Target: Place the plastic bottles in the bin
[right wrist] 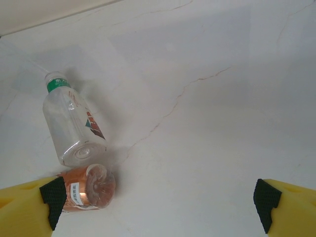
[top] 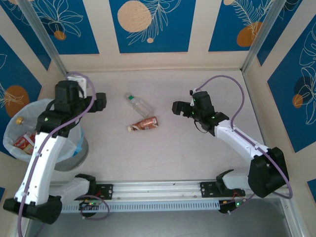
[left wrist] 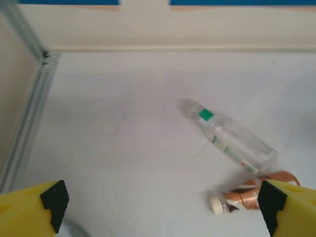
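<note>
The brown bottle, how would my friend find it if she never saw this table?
In the middle of the pale table, two bottles lie on their sides. The brown bottle is the one nearer the metal rail, with a coppery label and a white cap; the clear bottle beside it has green at its neck.
</note>
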